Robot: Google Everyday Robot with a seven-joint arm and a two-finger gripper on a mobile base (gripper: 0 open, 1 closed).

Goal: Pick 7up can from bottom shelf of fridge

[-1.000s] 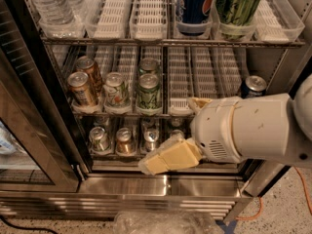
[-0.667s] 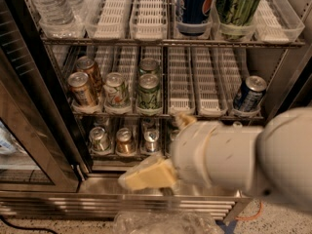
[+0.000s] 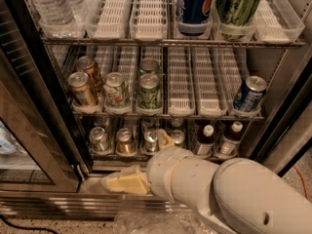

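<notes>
The fridge stands open in front of me. On its bottom shelf is a row of small cans and two dark white-capped bottles. The 7up can, with a silver lid and a pale silvery-green side, stands at the left end of that row. Beside it are a copper-brown can and a darker can. My gripper is low in front of this shelf, open and empty. One cream finger lies over the steel base, and the other fingertip is beside the darker can.
The middle shelf holds several upright cans and a blue can at the right. The top shelf holds water bottles and tall cans. The glass door stands at the left. My white arm fills the lower right.
My arm has swung left and down across the view. The gripper has moved from the right of the bottom shelf toward its left half, uncovering the blue can and the bottles.
</notes>
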